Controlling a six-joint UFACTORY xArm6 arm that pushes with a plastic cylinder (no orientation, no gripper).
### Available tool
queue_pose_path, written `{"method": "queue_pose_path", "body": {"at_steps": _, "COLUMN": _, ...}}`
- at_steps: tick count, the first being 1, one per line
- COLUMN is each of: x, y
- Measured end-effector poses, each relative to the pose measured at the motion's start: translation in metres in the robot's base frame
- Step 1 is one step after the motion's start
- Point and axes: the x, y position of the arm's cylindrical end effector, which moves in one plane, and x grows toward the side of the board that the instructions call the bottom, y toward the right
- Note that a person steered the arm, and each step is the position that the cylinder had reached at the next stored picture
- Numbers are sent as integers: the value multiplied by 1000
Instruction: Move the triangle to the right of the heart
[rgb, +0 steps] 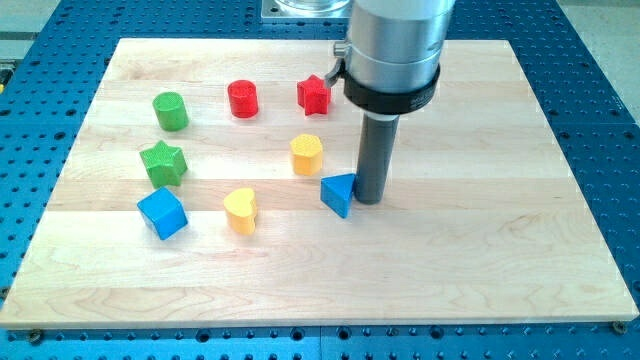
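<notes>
My tip (369, 198) is seen pressed against the blue triangle (339, 193) from its 3 o'clock side; no gripper is carried, only a rod. The blue triangle is placed at 3 o'clock of the yellow heart (240, 210), apart from it, with the yellow hexagon (306, 154) at the triangle's 11 o'clock.

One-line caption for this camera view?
My tip presses the blue triangle's right side, right of the yellow heart.
</notes>
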Motion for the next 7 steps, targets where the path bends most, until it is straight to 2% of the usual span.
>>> {"method": "queue_pose_path", "body": {"at_steps": 1, "x": 14, "y": -15}}
{"method": "queue_pose_path", "body": {"at_steps": 3, "x": -13, "y": -14}}
{"method": "queue_pose_path", "body": {"at_steps": 7, "x": 21, "y": -53}}
